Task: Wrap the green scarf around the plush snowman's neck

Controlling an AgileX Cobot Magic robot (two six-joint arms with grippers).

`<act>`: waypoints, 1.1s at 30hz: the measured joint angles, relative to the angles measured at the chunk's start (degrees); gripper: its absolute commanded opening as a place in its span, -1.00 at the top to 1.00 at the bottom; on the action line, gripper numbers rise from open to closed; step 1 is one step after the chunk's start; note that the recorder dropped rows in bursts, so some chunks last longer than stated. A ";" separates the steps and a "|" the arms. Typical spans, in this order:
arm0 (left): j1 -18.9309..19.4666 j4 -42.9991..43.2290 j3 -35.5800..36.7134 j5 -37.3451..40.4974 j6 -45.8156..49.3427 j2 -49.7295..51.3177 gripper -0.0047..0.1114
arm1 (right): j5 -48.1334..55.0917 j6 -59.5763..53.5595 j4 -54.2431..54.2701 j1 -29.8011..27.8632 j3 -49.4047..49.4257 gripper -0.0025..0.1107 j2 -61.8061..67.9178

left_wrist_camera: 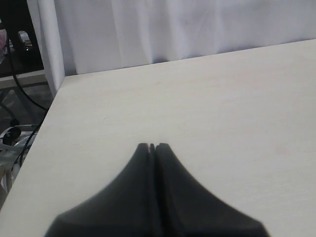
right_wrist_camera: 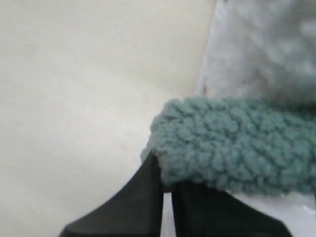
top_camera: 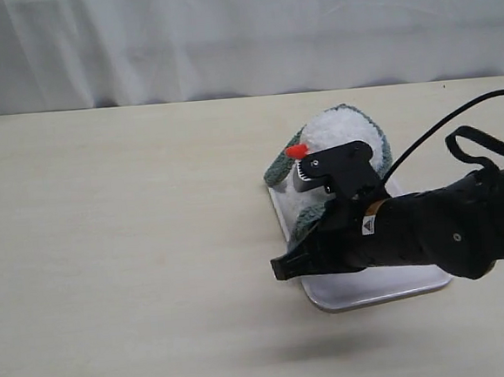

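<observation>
The plush snowman (top_camera: pixel 339 129) lies on a white tray (top_camera: pixel 373 288), its orange nose (top_camera: pixel 297 151) pointing left. The green scarf (top_camera: pixel 277 171) curves round the top of its white head and down the left side. The wrist of my right arm covers the neck. My right gripper (top_camera: pixel 280 267) reaches in from the right over the tray's left edge. In the right wrist view this gripper (right_wrist_camera: pixel 167 185) is shut on the fuzzy end of the scarf (right_wrist_camera: pixel 232 143), beside blurred white plush (right_wrist_camera: pixel 276 39). My left gripper (left_wrist_camera: pixel 152 146) is shut and empty over bare table.
The pale wooden table (top_camera: pixel 126 251) spreads wide to the left of the tray. A white curtain (top_camera: pixel 222 34) hangs behind the table's far edge. The left wrist view shows the table's corner (left_wrist_camera: pixel 59 84) with cables beyond it.
</observation>
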 measured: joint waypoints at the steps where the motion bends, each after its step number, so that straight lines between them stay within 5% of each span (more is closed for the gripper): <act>1: 0.00 0.00 0.00 0.00 0.00 0.00 0.92 | -0.84 0.00 0.00 0.27 0.00 0.88 0.00; 5: 0.00 0.00 0.00 0.00 0.00 0.00 0.92 | -2.30 0.00 0.23 0.23 0.00 0.83 0.54; 15: 0.00 0.00 0.00 0.00 0.00 0.00 0.92 | 5.43 0.00 0.23 -0.31 0.00 -0.03 1.81; 26: 0.00 0.00 0.00 0.00 0.00 0.00 0.92 | 33.66 -0.87 0.65 -0.31 0.00 -0.05 -12.12; 33: 0.00 0.00 0.00 0.00 0.00 0.00 0.92 | 36.32 4.41 -6.22 -0.46 0.00 0.01 -22.06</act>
